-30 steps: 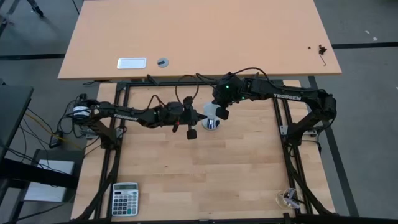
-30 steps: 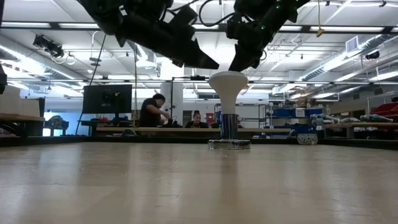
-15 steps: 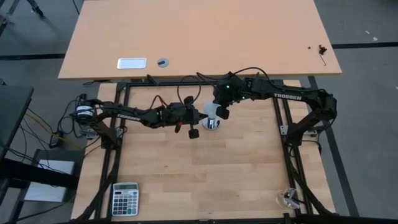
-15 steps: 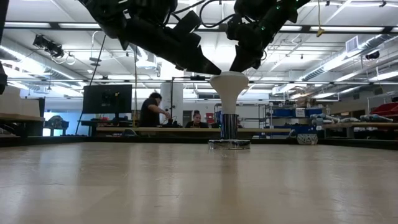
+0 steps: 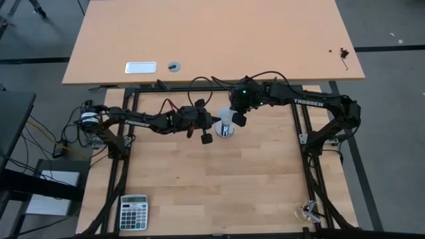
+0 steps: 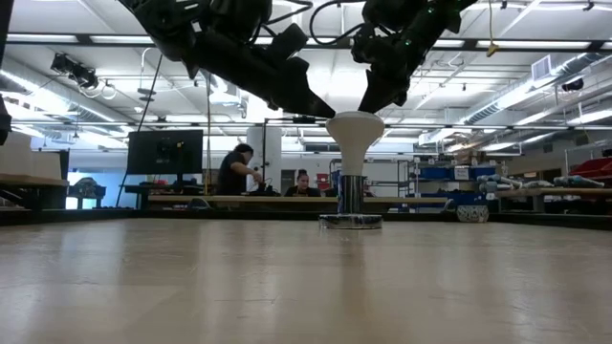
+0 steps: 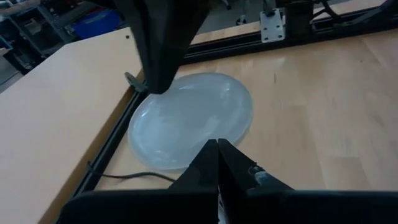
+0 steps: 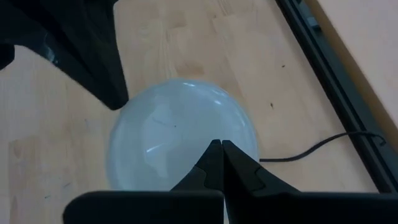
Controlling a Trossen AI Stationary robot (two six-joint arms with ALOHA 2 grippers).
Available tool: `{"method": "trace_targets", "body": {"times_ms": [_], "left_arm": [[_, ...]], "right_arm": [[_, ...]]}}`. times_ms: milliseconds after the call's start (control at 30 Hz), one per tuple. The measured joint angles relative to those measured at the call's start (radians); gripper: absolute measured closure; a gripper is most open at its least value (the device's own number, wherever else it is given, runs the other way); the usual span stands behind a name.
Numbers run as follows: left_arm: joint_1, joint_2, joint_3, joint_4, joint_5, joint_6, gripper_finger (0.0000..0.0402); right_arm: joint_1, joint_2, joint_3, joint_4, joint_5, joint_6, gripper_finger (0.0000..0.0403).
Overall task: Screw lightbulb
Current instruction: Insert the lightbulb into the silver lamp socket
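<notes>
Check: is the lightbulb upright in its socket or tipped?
Upright: in the low view the lightbulb stands dome-up, straight on the silver socket base.

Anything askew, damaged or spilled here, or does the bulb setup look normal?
Nothing stands out. The lightbulb stands upright in the silver socket base on the table, with no visible lean. The left gripper and right gripper, both shut, sit at the dome from either side. No spill or breakage shows.
</notes>
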Motion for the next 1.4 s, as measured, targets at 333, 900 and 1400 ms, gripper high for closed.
{"method": "trace_targets", "body": {"times_ms": [333, 900, 1400], "left_arm": [[0.038, 0.0, -0.002, -0.004, -0.02, -0.002, 0.0402], [0.074, 0.003, -0.002, -0.008, -0.016, -0.006, 0.0402], [0.085, -0.051, -0.002, -0.067, -0.026, -0.015, 0.0402]], "right_arm": [[0.001, -0.004, 0.0, -0.023, -0.016, 0.017, 0.0398], [0.013, -0.016, -0.005, 0.001, -0.084, 0.025, 0.0388], [0.008, -0.201, -0.006, -0.044, 0.033, -0.03, 0.0392]]}}
